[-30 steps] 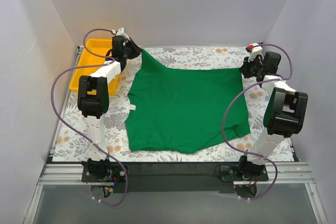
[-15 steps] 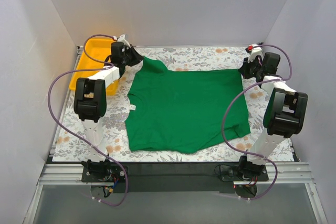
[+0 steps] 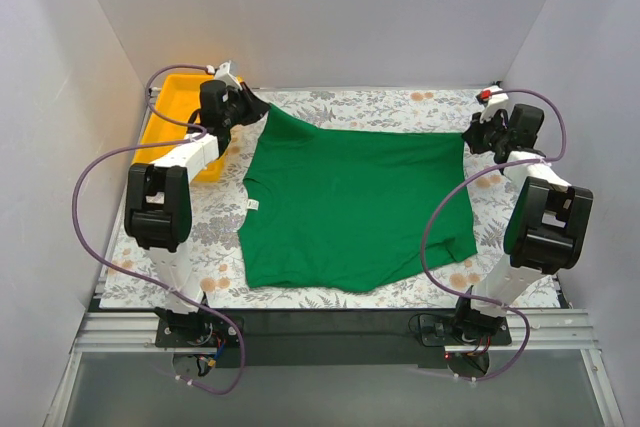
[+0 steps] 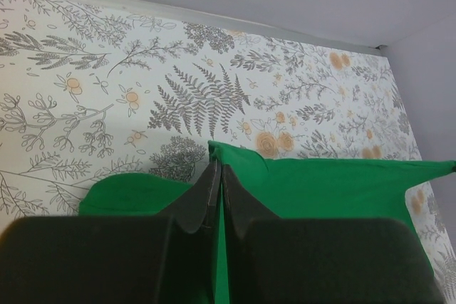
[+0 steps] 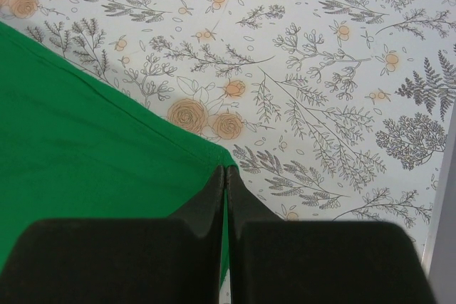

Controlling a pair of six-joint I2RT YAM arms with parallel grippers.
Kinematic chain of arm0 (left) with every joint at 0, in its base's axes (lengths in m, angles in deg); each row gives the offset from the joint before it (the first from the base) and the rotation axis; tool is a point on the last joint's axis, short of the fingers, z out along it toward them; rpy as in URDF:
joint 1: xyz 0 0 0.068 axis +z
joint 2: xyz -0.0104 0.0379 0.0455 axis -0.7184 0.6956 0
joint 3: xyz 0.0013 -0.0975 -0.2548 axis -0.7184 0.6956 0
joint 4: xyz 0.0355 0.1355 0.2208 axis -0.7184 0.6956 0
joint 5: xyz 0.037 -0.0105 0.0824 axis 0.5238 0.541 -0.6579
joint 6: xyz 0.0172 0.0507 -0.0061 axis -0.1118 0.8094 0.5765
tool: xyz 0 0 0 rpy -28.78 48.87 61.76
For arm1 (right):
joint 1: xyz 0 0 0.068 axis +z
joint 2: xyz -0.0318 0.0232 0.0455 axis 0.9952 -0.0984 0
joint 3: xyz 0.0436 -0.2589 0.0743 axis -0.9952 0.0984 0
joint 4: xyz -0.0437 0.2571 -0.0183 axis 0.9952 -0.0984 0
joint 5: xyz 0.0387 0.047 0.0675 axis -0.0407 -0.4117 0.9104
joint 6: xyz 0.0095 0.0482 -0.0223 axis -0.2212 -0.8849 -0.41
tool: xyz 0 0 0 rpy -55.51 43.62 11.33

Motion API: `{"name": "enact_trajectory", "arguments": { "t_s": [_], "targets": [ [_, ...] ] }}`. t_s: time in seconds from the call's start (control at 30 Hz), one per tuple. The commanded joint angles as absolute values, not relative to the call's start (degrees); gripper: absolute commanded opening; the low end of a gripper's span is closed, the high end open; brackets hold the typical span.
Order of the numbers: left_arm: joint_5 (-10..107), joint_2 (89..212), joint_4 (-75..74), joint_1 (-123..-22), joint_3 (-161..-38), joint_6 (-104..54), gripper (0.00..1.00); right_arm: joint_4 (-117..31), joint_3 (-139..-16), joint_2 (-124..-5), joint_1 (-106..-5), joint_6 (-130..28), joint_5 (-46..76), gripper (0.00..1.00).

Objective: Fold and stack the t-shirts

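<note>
Shirt lies spread across the middle of the floral tabletop, with its collar and white label toward the left. Both arms reach to its far edge. The left tool is clenched on the far-left corner and the right tool on the far-right corner, each pinching green cloth between closed fingers. Held that way, the far edge runs taut and nearly straight between them. I'd guess that is to smooth the cloth, or to lift that edge for a fold toward the near side. A yellow tray sits far left, partly blocked by the left arm. Each tool's own body hides how much cloth it has. I can't tell whether the left corner is a sleeve or a shoulder. The near-right corner looks slightly tucked.
</note>
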State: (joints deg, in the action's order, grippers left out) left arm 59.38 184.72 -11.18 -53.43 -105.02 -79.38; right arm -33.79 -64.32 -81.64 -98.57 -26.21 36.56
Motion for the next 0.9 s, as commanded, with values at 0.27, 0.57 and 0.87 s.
{"name": "enact_trajectory", "arguments": {
  "t_s": [0.27, 0.57, 0.87],
  "targets": [
    [59.82, 173.36, -13.74, -52.95, -97.04, -78.07, 0.0, -31.73, -63.36, -79.53, -99.82, -25.51, 37.01, 0.01],
    [59.99, 165.79, -14.8, -52.95, -90.27, -78.07, 0.0, -31.73, -62.05, -78.57, -100.09, -25.51, 37.71, 0.01],
    [60.52, 160.16, -14.98, -52.95, -83.85, -79.39, 0.0, -31.73, -60.73, -77.51, -100.44, -25.16, 37.62, 0.01]
  ]
}}
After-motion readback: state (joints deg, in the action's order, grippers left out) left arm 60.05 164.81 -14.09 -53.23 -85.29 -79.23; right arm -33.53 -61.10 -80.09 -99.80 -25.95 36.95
